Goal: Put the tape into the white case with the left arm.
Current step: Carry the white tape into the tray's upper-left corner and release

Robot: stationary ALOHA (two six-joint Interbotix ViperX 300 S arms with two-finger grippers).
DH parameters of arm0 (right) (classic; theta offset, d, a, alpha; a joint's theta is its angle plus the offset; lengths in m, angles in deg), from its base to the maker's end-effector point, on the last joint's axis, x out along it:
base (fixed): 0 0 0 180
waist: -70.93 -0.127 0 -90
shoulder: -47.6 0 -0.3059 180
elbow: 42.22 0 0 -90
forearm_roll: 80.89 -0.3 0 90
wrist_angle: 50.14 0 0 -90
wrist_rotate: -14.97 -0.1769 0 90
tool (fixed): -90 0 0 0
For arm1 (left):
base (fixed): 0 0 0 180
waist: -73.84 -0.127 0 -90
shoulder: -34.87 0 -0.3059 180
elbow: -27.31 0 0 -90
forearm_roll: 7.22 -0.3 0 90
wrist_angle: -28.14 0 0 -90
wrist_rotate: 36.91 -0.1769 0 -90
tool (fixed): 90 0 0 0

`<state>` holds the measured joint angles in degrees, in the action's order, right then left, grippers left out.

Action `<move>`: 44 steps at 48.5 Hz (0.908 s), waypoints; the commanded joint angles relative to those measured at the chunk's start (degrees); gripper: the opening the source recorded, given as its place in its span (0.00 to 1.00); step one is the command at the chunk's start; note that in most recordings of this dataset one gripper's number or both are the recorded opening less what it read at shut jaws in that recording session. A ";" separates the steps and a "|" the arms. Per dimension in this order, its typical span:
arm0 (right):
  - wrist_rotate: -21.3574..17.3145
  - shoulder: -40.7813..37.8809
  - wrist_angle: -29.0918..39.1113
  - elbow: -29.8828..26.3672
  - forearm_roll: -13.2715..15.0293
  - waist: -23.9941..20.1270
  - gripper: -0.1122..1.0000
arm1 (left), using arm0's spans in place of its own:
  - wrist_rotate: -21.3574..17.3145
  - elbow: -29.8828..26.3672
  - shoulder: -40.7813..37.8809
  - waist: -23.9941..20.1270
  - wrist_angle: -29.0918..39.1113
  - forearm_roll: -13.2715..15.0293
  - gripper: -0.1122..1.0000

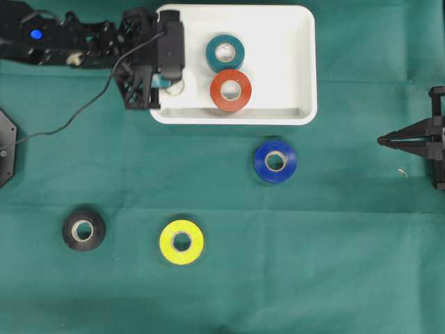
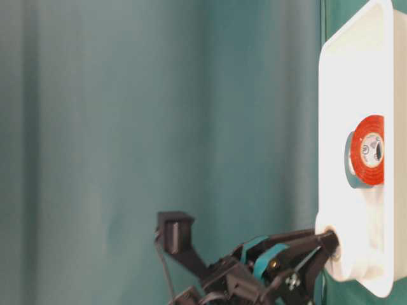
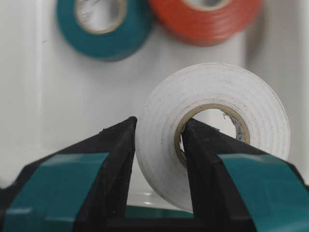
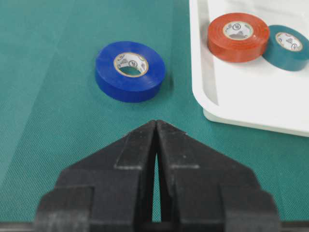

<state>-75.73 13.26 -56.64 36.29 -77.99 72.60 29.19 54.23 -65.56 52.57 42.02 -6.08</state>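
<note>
My left gripper (image 3: 159, 123) is shut on a white tape roll (image 3: 159, 154); one finger passes through its core, the other presses its outer wall. The roll is held roughly flat, tilted, over the left end of the white case (image 1: 278, 42). In the overhead view the left gripper (image 1: 170, 85) reaches over the case's left rim, and only a sliver of the white tape (image 1: 176, 88) shows under it. I cannot tell whether the roll touches the case floor. A teal roll (image 1: 224, 53) and a red roll (image 1: 231, 90) lie flat inside the case.
On the green cloth lie a blue roll (image 1: 275, 161), a yellow roll (image 1: 181, 241) and a black roll (image 1: 83, 229). My right gripper (image 1: 381, 140) rests at the right edge, shut and holding nothing, pointing toward the blue roll (image 4: 129, 72). A black cable (image 1: 76, 115) trails at left.
</note>
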 commanded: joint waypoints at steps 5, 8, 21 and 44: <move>0.00 -0.26 -0.53 -0.53 0.09 0.09 0.02 | -1.49 -4.13 -2.55 -2.90 -0.62 -0.09 0.35; 0.00 -0.26 -0.70 -0.53 0.09 0.09 0.02 | -2.20 -5.01 -3.52 -3.96 -0.70 -0.09 0.35; 0.00 -0.26 -0.88 -0.35 0.09 0.09 0.02 | -4.04 -8.09 -6.68 -7.91 -1.23 0.00 0.35; 0.00 -0.26 -0.88 -0.35 0.09 0.09 0.02 | -3.60 -7.56 -7.29 -8.26 -1.23 0.09 0.37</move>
<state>-75.73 13.26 -56.91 36.55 -77.90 72.60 25.50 47.11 -73.91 44.40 41.23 -6.08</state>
